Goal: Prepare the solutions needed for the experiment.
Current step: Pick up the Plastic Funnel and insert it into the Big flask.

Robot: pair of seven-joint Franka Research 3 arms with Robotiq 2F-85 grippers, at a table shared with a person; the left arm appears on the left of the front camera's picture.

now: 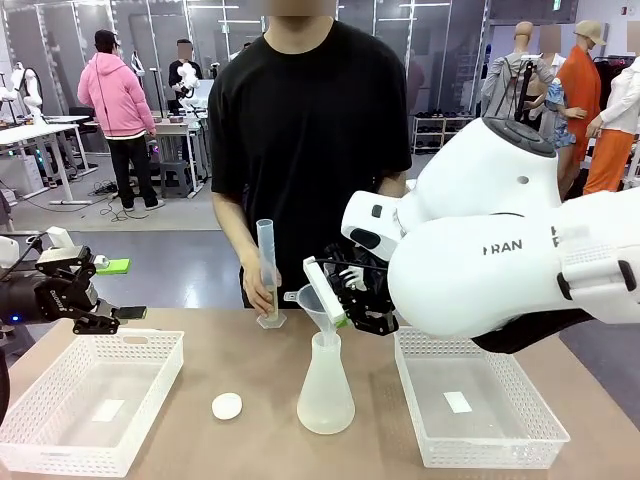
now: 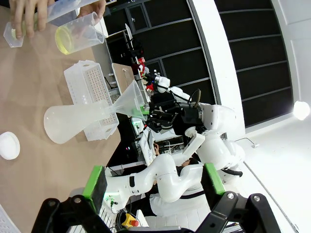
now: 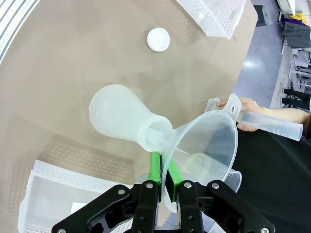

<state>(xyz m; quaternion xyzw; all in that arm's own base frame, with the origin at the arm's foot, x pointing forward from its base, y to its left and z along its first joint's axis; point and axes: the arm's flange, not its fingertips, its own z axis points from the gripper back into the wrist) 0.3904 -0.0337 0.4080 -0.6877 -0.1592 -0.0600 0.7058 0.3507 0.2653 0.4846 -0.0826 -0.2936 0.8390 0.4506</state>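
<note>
Left wrist view: pale yellow solution [image 2: 65, 40] sits in the person's beaker [image 2: 90, 29], near the worktop's far edge. Your right gripper [image 3: 164, 170] pinches the funnel [image 3: 204, 145] seated in the flask [image 3: 121, 119]. The left gripper [image 2: 154, 183] has its jaws spread.

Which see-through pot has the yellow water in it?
The short wide cup beside the person's hand: yellow water sits in its bottom. The flask under the funnel looks plain white.

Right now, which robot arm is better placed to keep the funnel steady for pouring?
The right arm: the right gripper is shut on the funnel, whose stem sits in the flask. The left gripper hangs open, off near a white basket.
</note>
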